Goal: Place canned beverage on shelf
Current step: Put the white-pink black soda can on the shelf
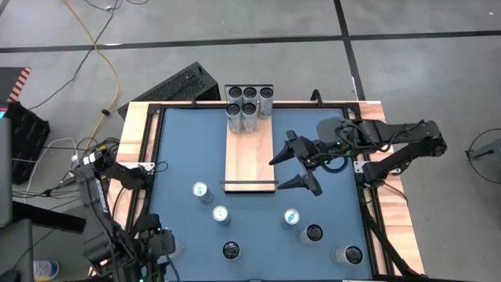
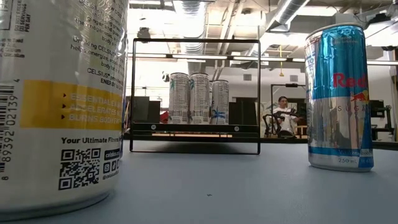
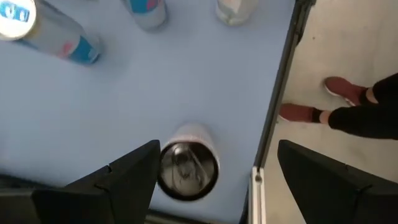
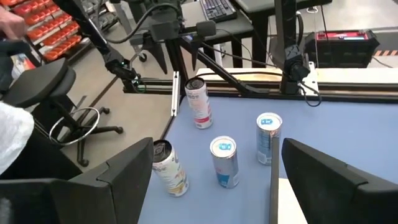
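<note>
The shelf (image 1: 250, 153), a light-wood board with black end rails, lies on the blue table's middle. Several cans (image 1: 249, 106) stand on its far end. Several loose cans stand on the table nearer the front, among them a blue-topped one (image 1: 221, 215) and a dark-topped white one (image 1: 232, 251). My left gripper (image 3: 217, 149) hangs open at the near left, pointing steeply down. The dark-topped can (image 3: 186, 171) stands below and between its fingers, untouched. My right gripper (image 1: 301, 164) is open in the air, right of the shelf.
More cans stand at the near right (image 1: 313, 233), (image 1: 350, 254). Wooden strips and a black frame (image 1: 366, 196) edge the table. A person's feet (image 3: 311, 112) stand on the floor just past the table's near edge. In the low view two cans (image 2: 56, 99), (image 2: 339, 93) stand close before the shelf.
</note>
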`<state>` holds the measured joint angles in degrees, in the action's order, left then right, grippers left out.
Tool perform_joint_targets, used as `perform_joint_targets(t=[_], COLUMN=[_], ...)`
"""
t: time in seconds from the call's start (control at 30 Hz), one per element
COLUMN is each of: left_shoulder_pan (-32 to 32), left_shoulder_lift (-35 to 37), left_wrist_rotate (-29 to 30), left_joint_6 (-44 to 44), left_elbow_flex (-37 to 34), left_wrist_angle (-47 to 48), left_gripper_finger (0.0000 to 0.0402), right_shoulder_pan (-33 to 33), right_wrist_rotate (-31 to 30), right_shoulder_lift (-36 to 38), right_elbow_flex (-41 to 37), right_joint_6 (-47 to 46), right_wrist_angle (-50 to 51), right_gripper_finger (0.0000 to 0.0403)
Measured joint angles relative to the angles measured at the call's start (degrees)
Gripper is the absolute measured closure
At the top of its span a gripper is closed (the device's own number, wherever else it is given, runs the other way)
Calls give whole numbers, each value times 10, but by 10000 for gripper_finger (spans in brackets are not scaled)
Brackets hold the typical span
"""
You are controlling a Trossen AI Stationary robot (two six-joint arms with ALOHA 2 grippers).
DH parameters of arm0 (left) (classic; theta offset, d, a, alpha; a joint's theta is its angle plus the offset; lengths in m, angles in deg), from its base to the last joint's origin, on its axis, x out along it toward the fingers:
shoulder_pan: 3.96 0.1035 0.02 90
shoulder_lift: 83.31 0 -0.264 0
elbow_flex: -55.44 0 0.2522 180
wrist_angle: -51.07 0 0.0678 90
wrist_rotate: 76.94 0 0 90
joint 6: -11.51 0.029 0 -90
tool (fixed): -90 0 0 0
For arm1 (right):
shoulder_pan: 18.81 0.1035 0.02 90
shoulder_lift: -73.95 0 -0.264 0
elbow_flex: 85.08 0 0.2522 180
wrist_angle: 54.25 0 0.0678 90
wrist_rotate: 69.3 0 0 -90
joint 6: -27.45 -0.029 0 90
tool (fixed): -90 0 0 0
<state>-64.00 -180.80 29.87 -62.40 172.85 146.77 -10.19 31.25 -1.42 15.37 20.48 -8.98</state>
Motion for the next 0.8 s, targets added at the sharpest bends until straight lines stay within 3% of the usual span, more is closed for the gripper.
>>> perform_joint_targets(t=[0.27,0.6,0.7,0.8], left_shoulder_pan=[-9,-9,-2,9], left_shoulder_lift=[0,0,0,0], left_wrist_rotate=[-20,-32,-26,-59], left_joint_6=[-52,8,19,45], left_elbow_flex=[0,-20,-33,-61], left_wrist_angle=[33,61,41,-3], left_gripper_finger=[91,91,91,91], right_shoulder_pan=[-2,-1,-3,-10], right_wrist_rotate=[-1,-21,-34,-34], right_shoulder_lift=[0,0,0,0], right_elbow_flex=[0,0,0,0], right_joint_6=[10,10,13,13], right_wrist_angle=[0,1,8,15], right_gripper_finger=[65,65,65,65])
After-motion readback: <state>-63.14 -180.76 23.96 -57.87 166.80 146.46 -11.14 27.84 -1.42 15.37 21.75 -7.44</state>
